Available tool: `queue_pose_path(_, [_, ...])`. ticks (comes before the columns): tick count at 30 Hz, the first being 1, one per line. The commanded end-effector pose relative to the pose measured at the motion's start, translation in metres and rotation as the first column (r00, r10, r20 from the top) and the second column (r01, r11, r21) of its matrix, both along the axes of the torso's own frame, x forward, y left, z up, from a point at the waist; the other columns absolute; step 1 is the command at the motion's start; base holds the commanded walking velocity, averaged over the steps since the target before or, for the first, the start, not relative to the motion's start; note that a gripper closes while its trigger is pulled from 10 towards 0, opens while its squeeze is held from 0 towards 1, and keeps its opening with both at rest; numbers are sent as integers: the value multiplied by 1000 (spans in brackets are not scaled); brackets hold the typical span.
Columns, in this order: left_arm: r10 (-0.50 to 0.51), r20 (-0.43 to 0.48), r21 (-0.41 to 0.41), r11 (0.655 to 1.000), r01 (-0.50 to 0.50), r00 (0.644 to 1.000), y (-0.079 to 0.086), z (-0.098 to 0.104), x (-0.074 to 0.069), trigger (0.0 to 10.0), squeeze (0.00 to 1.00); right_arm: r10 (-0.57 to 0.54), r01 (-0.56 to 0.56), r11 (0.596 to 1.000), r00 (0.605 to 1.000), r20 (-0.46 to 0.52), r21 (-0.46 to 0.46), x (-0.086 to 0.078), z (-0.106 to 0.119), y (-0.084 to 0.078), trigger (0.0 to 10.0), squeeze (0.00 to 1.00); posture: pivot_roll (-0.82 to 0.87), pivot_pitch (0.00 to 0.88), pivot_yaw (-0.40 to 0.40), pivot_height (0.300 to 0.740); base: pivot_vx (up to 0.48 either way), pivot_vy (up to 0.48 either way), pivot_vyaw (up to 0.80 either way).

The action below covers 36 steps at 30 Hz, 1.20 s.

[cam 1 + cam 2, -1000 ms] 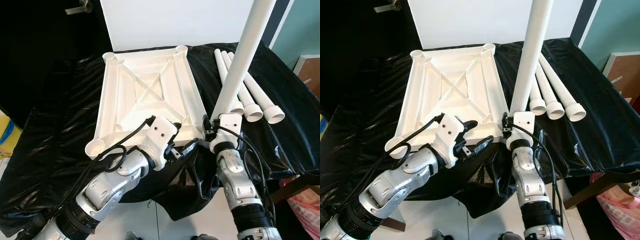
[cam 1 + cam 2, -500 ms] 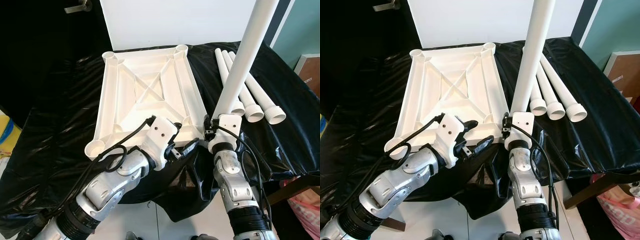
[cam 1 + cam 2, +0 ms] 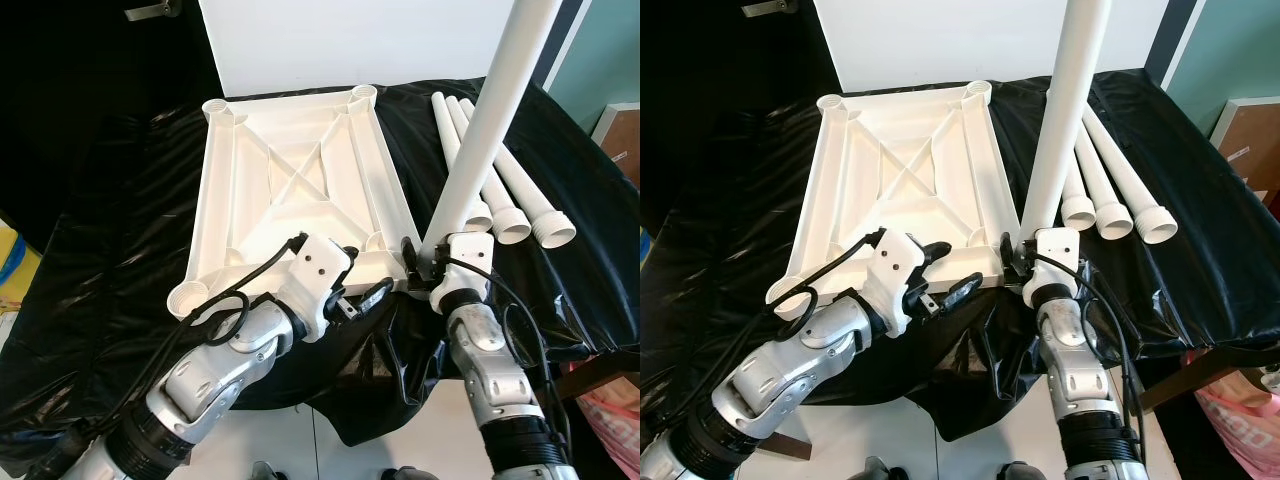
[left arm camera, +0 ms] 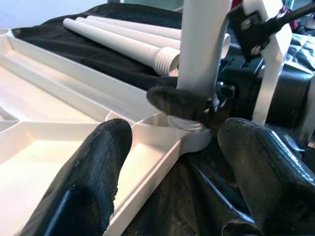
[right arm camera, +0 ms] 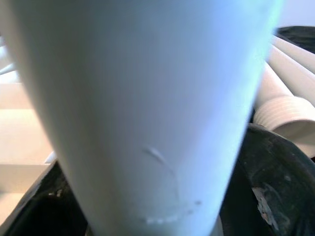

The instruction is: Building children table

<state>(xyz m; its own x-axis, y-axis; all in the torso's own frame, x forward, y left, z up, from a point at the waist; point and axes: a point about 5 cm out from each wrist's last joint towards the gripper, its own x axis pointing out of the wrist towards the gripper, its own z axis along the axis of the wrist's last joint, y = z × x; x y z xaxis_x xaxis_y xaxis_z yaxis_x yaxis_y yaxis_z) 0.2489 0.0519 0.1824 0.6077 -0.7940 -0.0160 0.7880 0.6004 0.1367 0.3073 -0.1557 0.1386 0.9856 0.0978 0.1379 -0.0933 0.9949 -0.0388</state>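
Right pincer [image 4: 204, 105] is clamped low on a long white plastic tube leg [image 3: 490, 120], standing it upright at the near right corner socket [image 4: 189, 129] of the upturned white ribbed plastic tabletop [image 3: 300, 170] on black sheeting [image 3: 110, 250]. It seems only partly seated. Left pincer [image 3: 362, 298] hovers spread beside that corner, empty. Three more white legs [image 3: 510, 190] lie beside the tabletop, unfitted.

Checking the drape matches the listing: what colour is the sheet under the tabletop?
Glossy black sheet, seen best in the left eye view.
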Motion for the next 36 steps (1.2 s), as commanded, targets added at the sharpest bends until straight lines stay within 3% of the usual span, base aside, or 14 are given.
queue_pose_path(1, [-204,-27,33,978,205,979,-4,-2,-11,10000,0,32,-33,999,999,10,13,1,1,-5,10000,0,-16,116,27,740,0,0,0])
queue_pose_path(10, [-187,-28,41,981,188,982,-2,-3,-13,10000,0,196,-196,977,981,-12,-79,8,2,-13,10000,0,9,105,13,740,0,0,0])
queue_pose_path(25, [-174,-26,44,984,175,984,0,-3,-13,10000,0,243,-245,964,970,-29,-102,12,0,-19,10000,0,11,99,8,740,0,0,0])
queue_pose_path(27, [-175,-26,44,983,176,984,0,-3,-13,10000,0,247,-249,963,969,-30,-106,12,0,-21,9490,0,11,99,9,740,0,0,0])
queue_pose_path(28, [-175,-25,44,983,176,984,0,-3,-13,10000,0,241,-243,964,970,-34,-112,12,-1,-22,2118,0,10,101,8,740,0,0,0])
queue_pose_path(29, [-175,-25,45,983,176,984,-1,-3,-13,10000,0,236,-239,964,971,-37,-116,12,-2,-23,2118,0,10,101,8,740,0,0,0])
queue_pose_path(30, [-176,-25,45,983,177,984,-1,-2,-13,10000,0,234,-237,965,972,-40,-115,12,-2,-24,0,0,8,103,7,740,0,0,0])
queue_pose_path(36, [-174,-23,44,984,174,985,-2,-2,-13,10000,0,226,-230,967,973,-46,-110,11,-5,-27,0,0,6,107,3,740,0,0,0])
